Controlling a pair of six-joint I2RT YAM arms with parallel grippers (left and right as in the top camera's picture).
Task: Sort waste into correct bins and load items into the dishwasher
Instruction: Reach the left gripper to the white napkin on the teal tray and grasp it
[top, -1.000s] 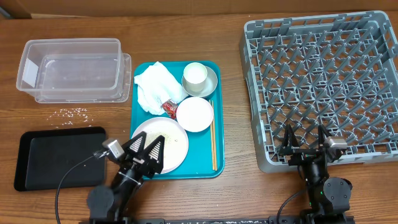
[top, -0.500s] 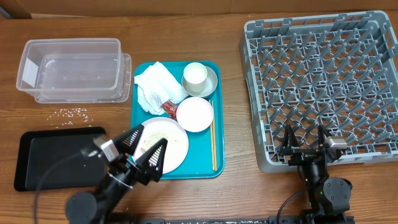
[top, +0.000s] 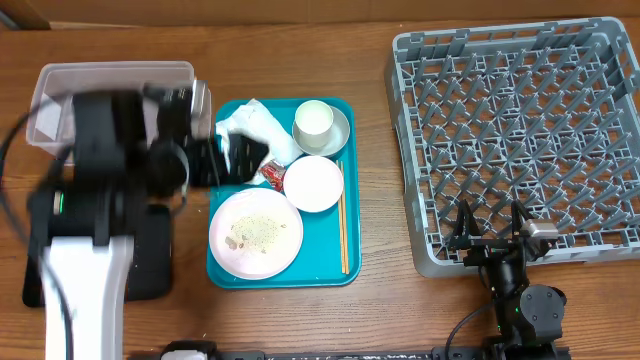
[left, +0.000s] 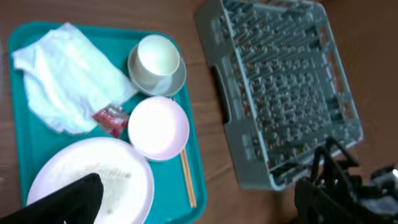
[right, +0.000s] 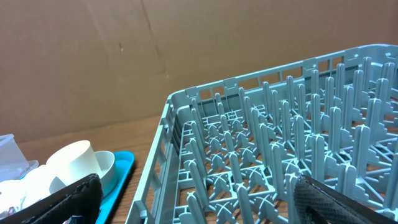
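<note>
The teal tray holds a crumpled white napkin, a red wrapper, a cream cup in a grey-green bowl, a pink bowl and a pink plate with rice scraps. My left gripper is blurred, open and empty above the napkin's left part. In the left wrist view the napkin, wrapper, cup, pink bowl and plate lie below its spread fingers. My right gripper is open at the front edge of the grey dish rack. Its fingers frame the rack.
The clear tub stands at the back left and the black tray at the front left, both partly hidden by my left arm. Wooden chopsticks lie along the teal tray's right side. A cardboard wall stands behind the table.
My left arm has swung from the table's front edge back, to over the napkin, and no longer covers the plate. The right arm has not moved.
</note>
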